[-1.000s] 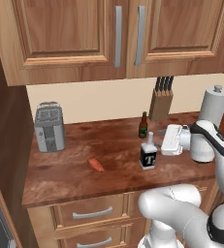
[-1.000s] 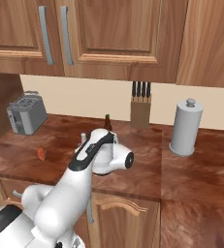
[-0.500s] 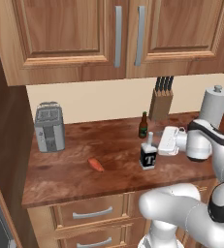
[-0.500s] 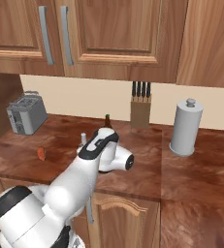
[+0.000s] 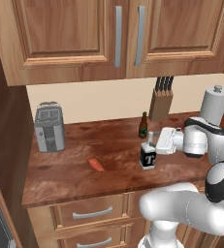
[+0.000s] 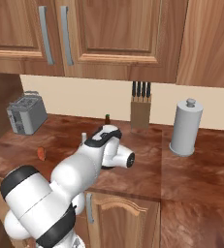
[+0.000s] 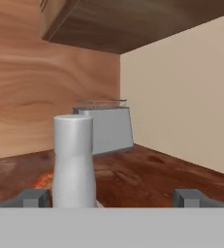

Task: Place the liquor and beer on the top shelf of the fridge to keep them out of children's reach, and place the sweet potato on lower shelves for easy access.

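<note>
**A:** What writing can be read on the reddish-brown wooden counter (image 5: 74,174)?

**B:** Just one mark; the squat square-bodied liquor bottle with a whitish neck and cap (image 5: 148,156) carries a black label with a white letter T; it stands upright near the counter's front edge. The slim dark brown beer bottle (image 5: 143,126) stands upright just behind it, towards the cream wall; its label is green, but any lettering on it is too small to read.

**A:** And the hand?

**B:** The white arm's two-finger gripper (image 5: 151,140) lies level, pointing towards the liquor bottle's whitish neck; its jaws are spread wide, as far apart as they go, and nothing is pinched. In the hand view the neck (image 7: 74,160) rises as a pale cylinder between the two dark finger tips (image 7: 32,198), closer to the left one; I cannot tell whether either tip touches it.

**A:** Where is the third thing?

**B:** The small orange-red tapered sweet potato (image 5: 96,164) lies on its side on the counter, well apart from both bottles, on the left in the left base view; the right base view shows it near the front edge too (image 6: 40,153).

**A:** Anything else with markings?

**B:** None legible; a grey metal toaster (image 5: 49,127) sits at the far left against the wall; a wooden knife block with black handles (image 5: 160,100) stands behind the beer bottle; a tall grey cylindrical canister with a knob (image 6: 185,127) stands to the right; wooden cupboards with long grey handles (image 5: 118,35) hang above.
</note>
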Controlling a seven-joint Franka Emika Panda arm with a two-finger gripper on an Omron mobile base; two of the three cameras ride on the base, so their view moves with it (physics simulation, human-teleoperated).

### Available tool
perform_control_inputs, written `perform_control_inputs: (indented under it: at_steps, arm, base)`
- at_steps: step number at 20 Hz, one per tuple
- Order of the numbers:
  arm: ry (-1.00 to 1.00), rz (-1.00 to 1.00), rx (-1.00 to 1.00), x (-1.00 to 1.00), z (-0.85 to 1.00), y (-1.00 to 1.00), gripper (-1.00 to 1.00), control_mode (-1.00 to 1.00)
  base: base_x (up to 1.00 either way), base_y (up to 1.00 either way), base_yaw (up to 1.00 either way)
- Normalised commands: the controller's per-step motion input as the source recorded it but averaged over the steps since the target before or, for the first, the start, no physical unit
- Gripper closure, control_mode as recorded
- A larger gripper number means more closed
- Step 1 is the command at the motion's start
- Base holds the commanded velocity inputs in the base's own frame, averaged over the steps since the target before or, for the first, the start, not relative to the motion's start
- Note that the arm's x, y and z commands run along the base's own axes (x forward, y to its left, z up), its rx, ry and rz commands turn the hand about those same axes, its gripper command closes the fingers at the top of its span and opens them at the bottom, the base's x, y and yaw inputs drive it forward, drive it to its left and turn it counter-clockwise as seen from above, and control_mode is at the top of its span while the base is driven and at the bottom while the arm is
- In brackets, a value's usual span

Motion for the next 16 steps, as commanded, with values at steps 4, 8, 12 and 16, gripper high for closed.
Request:
perform_control_inputs:
  at_steps: [4,8,12,16]
  arm:
    - [0.06,0.0,0.0,0.0,0.0,0.08,-1.0,-1.0]
    - [0.03,0.0,0.0,0.0,0.0,0.16,-1.0,-1.0]
    - [0.0,0.01,0.0,-0.04,0.0,0.2,-1.0,-1.0]
    - [0.0,0.01,0.0,-0.07,0.0,0.17,-1.0,-1.0]
  base:
    - [0.0,0.0,0.0]
    - [0.0,0.0,0.0]
    - [0.0,0.0,0.0]
    - [0.0,0.0,0.0]
